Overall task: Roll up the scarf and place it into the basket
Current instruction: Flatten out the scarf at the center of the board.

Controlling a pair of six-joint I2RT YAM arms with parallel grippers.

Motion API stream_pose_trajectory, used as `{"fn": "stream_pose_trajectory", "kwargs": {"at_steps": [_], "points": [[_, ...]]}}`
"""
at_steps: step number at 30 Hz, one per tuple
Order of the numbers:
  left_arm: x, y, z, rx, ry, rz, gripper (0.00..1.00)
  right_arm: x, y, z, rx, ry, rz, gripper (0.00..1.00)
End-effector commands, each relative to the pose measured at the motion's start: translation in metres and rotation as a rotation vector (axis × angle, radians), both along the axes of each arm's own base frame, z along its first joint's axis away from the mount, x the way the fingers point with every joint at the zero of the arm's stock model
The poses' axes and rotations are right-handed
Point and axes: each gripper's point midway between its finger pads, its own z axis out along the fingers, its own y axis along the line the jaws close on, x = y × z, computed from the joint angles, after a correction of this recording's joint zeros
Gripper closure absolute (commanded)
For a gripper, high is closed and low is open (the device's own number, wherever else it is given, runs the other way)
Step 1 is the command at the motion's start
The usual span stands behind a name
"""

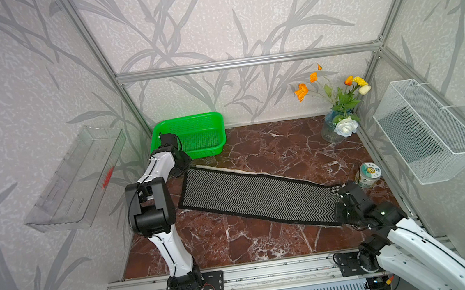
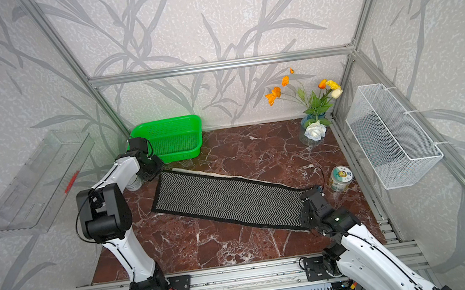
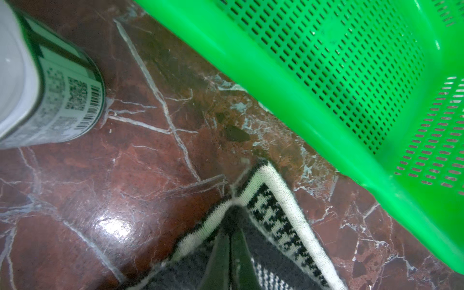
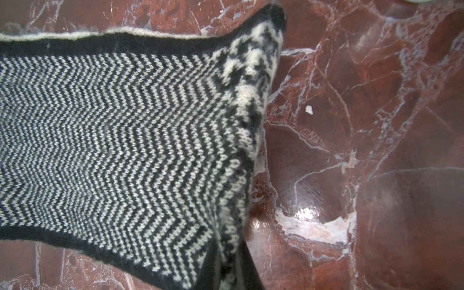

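Observation:
The scarf (image 1: 257, 200) (image 2: 226, 201) lies stretched out diagonally on the marble table, herringbone side up, with a cream edge along its far side. My left gripper (image 1: 181, 170) (image 2: 153, 176) is shut on its far left corner, just in front of the green basket (image 1: 188, 118) (image 2: 165, 120). In the left wrist view the pinched corner of the scarf (image 3: 276, 213) is turned up, showing houndstooth, at the left gripper (image 3: 231, 226) beside the basket's rim (image 3: 276, 75). My right gripper (image 1: 339, 198) (image 2: 304, 203) (image 4: 229, 263) is shut on the scarf's (image 4: 113, 138) right end, whose edge curls up.
A can (image 1: 369, 175) (image 2: 340, 178) stands just beyond the right gripper. Another can (image 2: 134, 183) (image 3: 50, 95) stands left of the left gripper. A vase of flowers (image 1: 335, 126) occupies the back right corner. A white wire basket (image 1: 428, 132) and a clear tray (image 1: 77, 178) hang on the side walls.

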Motion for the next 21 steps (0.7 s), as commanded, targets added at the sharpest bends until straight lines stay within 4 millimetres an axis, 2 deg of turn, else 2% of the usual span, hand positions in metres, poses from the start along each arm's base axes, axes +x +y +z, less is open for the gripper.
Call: {"fn": "stream_pose_trajectory", "kwargs": {"at_steps": [1, 8, 12, 18, 21], "points": [[0.011, 0.001, 0.010, 0.001, -0.015, 0.006, 1.00, -0.003, -0.008, 0.010, -0.024, -0.016, -0.021, 0.88], [0.025, 0.001, 0.012, 0.021, 0.001, -0.016, 1.00, -0.002, -0.007, 0.009, -0.027, -0.009, -0.018, 0.88], [0.023, -0.001, 0.001, 0.032, 0.044, -0.033, 1.00, 0.001, -0.005, 0.008, -0.016, -0.016, -0.017, 0.88], [0.014, 0.000, -0.023, 0.035, 0.123, -0.040, 0.89, 0.003, -0.002, 0.001, -0.016, -0.001, -0.012, 0.87], [0.010, 0.002, -0.024, 0.048, 0.141, -0.036, 0.75, 0.005, -0.002, 0.000, -0.017, -0.010, -0.012, 0.87]]}}
